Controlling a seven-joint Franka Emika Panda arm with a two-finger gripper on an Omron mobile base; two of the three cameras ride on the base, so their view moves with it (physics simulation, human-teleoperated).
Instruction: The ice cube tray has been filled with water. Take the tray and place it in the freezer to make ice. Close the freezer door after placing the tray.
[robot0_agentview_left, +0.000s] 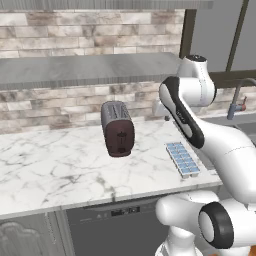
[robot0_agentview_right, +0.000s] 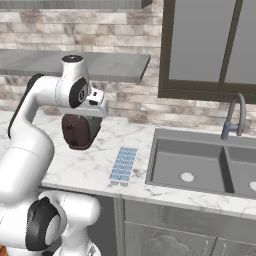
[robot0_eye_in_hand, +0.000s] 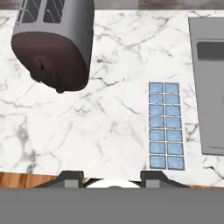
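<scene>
marble counter (robot0_agentview_left: 60, 160); toaster (robot0_agentview_left: 117, 128) | ice cube tray (robot0_agentview_left: 182, 159) near front edge

Left base view. Marble counter (robot0_agentview_left: 60, 165) across the middle of the frame; toaster (robot0_agentview_left: 118, 128) at centre; ice cube tray (robot0_agentview_left: 182, 159) lying flat right of centre near the counter's front edge, its cells holding pale blue water (robot0_agentview_left: 180, 155). Faucet (robot0_agentview_left: 237, 100) at the right edge. Robot arm (robot0_agentview_left: 200, 130) rises from lower right.

White plastic-looking ice cube tray (robot0_eye_in_hand: 166, 126) ahead-right of the gripper (robot0_eye_in_hand: 113, 176), smooth pale blue water (robot0_eye_in_hand: 173, 110) in cells, veined marble counter (robot0_eye_in_hand: 109, 118) below, lightly glossy, toaster (robot0_eye_in_hand: 54, 41) ahead-left, brushed grey metal shell, matt maroon end, matt grey sink (robot0_agentview_right: 192, 162).
</scene>
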